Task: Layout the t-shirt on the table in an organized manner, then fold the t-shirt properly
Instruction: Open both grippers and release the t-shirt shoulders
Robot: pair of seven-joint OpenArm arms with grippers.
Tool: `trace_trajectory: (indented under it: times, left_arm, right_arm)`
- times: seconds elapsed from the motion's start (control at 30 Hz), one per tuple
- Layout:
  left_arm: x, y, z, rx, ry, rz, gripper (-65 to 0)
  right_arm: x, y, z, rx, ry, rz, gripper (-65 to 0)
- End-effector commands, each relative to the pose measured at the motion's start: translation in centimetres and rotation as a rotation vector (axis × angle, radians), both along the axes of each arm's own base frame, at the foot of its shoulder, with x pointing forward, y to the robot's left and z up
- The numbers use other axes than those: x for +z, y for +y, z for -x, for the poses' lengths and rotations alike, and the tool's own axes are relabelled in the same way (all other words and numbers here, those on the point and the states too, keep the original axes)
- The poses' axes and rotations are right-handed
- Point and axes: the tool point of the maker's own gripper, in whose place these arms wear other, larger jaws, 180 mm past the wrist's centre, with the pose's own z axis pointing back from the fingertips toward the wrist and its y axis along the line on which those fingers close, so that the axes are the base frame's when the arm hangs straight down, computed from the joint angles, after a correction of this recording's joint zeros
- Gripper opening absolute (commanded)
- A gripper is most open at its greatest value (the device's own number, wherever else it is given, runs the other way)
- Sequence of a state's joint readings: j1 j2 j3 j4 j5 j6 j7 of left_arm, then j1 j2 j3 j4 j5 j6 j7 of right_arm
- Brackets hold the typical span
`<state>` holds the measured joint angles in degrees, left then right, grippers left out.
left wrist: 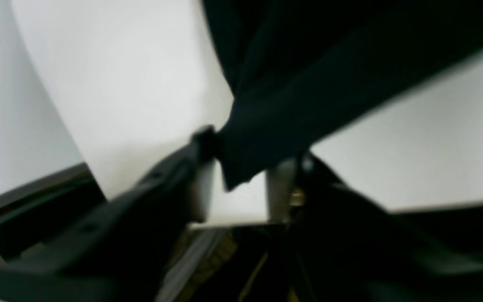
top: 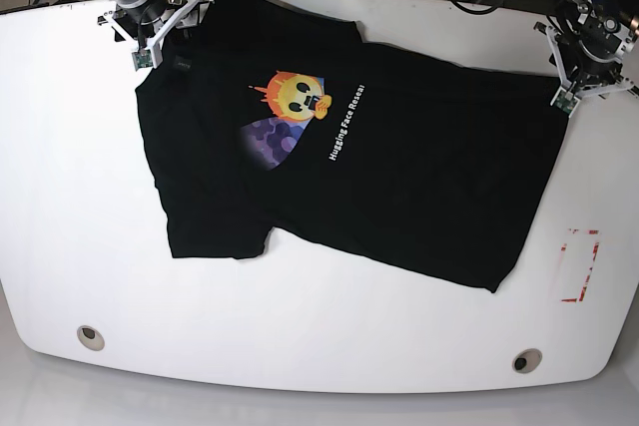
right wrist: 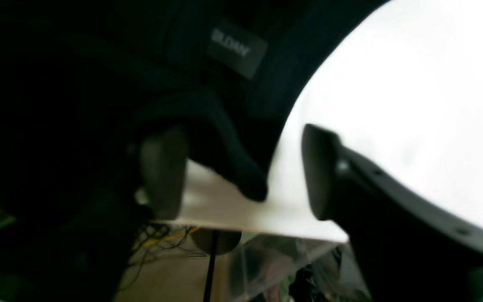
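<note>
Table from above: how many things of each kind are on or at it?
T-shirt: 1
Round metal grommets: 2
Red dashed rectangle mark: 1
Robot grippers, right gripper and left gripper: 2
Total: 6, all on or at the white table.

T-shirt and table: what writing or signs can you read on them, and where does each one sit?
"Hugging Face Rescue", roughly; small white lettering on the t-shirt chest, last word unsure.
"GILDAN", blurred, first letter unclear; neck label inside the collar.
Red dashed rectangle on the table: a mark, no words.
</note>
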<state>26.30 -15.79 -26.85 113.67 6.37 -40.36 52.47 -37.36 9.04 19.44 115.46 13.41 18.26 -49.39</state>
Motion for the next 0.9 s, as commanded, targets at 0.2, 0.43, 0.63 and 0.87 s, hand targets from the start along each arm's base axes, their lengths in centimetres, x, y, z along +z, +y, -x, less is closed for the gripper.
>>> trace_trajectory:
  times: [0.2,0.43,0.63,0.87]
  left_arm:
    - [-0.3,0.4,1.9,-0.007,0.041,-0.020,-27.5]
    - [-0.6,0.5,2.5,-0.003,0.058,-0.019,-27.5]
    - [-0.1,1.0,2.2,0.011,0.042,-0.028,-27.5]
    - [1.7,1.3,-1.1,0.018,-0.054,-0.034,-27.6]
  right_arm:
    - [0.7,-1.4,0.3,-0.069,-0.023,0.018,-19.7]
    - [0.6,-2.2,1.4,-0.089,-0.002,0.032,-19.7]
    - [0.6,-2.9,1.5,-0.087,0.005,0.071,-19.7]
    - [1.5,-6.3,0.7,-0.119,-0.012,0.207,-19.7]
